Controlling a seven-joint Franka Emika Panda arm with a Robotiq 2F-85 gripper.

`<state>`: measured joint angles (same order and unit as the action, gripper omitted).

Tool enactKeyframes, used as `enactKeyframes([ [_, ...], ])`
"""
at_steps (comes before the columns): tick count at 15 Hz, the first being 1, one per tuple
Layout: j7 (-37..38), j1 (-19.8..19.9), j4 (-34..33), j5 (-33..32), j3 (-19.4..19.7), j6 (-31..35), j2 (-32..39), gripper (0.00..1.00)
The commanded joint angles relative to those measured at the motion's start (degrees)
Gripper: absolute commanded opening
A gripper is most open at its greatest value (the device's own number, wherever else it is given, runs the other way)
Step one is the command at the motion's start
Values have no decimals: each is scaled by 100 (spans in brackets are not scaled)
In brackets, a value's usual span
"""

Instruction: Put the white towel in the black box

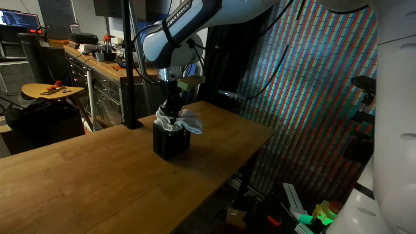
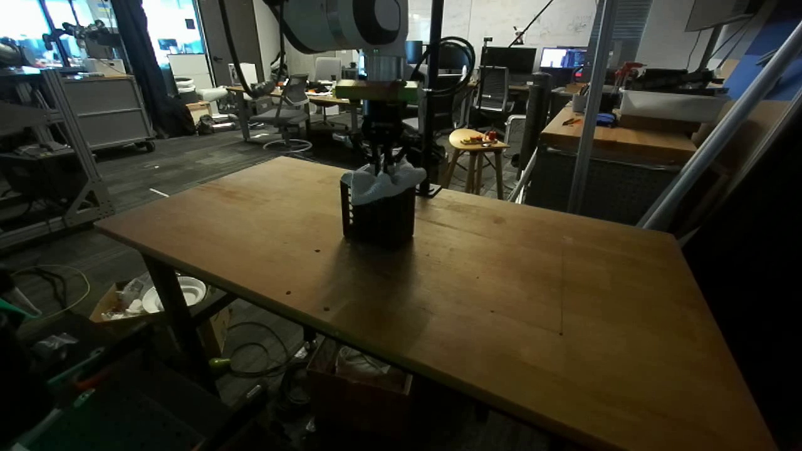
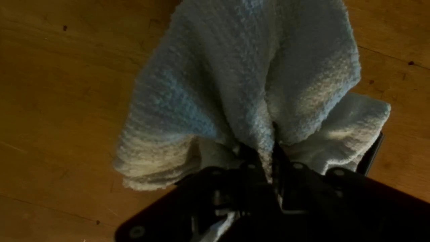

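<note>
White towel (image 3: 242,84) — it's pinched in the claw (image 3: 266,156).

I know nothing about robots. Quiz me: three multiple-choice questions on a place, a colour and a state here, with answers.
1. Where is the towel relative to the box?
A) Underneath
B) Bunched at its top
C) Beside it, apart

2. What colour is the box?
A) Black
B) Red
C) Yellow

3. How is the gripper?
A) Wide open
B) Shut, holding nothing
C) Shut on the towel

1: B, as both exterior views show.
2: A, its visible sides are black.
3: C, its jaws pinch the towel in the wrist view.
</note>
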<state>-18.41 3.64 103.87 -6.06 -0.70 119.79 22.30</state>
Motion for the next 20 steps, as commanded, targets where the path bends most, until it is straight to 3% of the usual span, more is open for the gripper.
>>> enactKeyframes([
  [1, -162, 77, 120, 310, -96, 199, 246, 10],
  [7, -610, 128, 180, 684, -336, 235, 654, 10],
  [14, -771, 178, 234, 456, -200, 89, 243, 10],
  [15, -734, 170, 220, 355, -144, 50, 96, 14],
  [17, -669, 161, 212, 240, -74, 38, -121, 40],
  [18, -660, 161, 201, 202, -48, 31, -181, 41],
  [20, -649, 147, 151, 85, -3, -1, -337, 55],
])
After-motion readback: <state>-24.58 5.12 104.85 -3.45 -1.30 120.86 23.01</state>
